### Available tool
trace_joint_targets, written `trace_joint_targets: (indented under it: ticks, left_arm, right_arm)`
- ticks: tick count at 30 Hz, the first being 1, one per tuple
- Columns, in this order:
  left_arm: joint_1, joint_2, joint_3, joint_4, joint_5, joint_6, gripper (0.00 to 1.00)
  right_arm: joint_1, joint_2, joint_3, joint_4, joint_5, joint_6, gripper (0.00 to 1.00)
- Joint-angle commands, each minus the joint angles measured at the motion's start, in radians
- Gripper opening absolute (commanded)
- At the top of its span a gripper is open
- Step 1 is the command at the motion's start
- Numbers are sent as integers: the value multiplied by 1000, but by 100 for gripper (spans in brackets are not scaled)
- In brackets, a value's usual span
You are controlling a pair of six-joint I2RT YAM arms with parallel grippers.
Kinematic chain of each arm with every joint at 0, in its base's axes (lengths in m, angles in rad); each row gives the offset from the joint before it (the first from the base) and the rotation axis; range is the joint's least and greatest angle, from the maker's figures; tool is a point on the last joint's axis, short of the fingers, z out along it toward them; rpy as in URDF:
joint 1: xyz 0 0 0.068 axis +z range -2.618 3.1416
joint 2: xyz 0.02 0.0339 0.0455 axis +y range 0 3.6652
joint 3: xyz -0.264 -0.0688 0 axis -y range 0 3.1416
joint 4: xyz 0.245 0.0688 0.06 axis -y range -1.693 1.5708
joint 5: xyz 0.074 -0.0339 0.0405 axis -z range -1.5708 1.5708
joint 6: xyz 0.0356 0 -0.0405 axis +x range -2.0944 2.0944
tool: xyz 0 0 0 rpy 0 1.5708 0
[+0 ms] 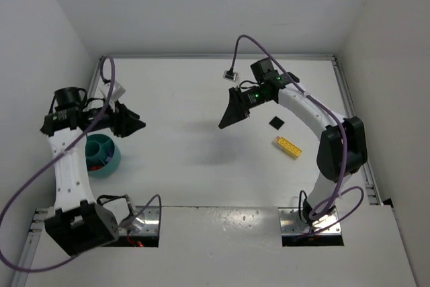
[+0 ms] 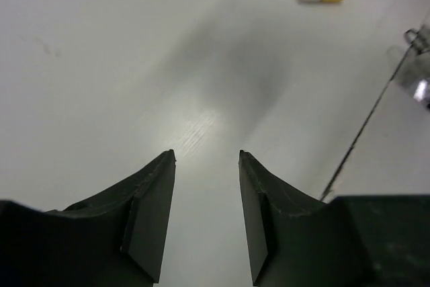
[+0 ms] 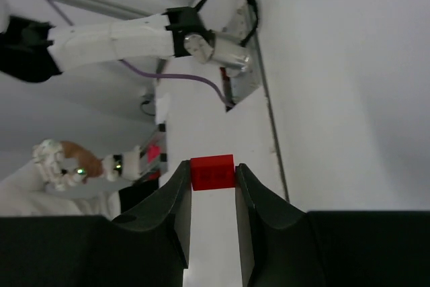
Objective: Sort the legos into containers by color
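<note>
- We see the right gripper [image 3: 211,166] closed on a red brick [image 3: 212,173], which is pinched between the two fingertips with its top poking out past them
- That gripper hangs over the middle of the bench [image 1: 201,85], pointing toward the left edge, with a soft shadow on the surface under it
- The left gripper [image 2: 207,156] stands open, fingers apart with only bare bench between them; it holds nothing
- It sits near the left edge, just beyond the bowl [image 1: 113,163], and faces the right gripper across the bench
- The bowl rests by the left edge, partly hidden under the left arm; we make out something red inside (too small to say what)
- The yellow brick [image 1: 287,146] lies flat near the right edge, beside the right arm and apart from both grippers
- A black square [image 1: 275,123] lies just beyond the yellow brick, toward the far edge, not touching it
- From the left wrist we see the yellow brick, the black square and the held red brick all at the far side of the bench
</note>
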Motion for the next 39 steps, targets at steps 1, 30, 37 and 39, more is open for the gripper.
trace_joint_targets:
  ticks: [1, 30, 37, 39]
  left_arm:
    - [-127, 61, -45, 234, 170, -274, 49]
    - [-850, 104, -214, 1008, -382, -810, 52]
    - [-859, 114, -223, 1032, -391, -830, 56]
    - [-859, 114, -223, 1032, -391, -830, 56]
  right_arm:
    - [-9, 10, -72, 319, -248, 332, 2]
    - [-23, 64, -434, 1742, -60, 1819, 0]
    - [-14, 64, -443, 1724, -60, 1810, 0]
    - [-14, 64, -444, 1706, -60, 1801, 0]
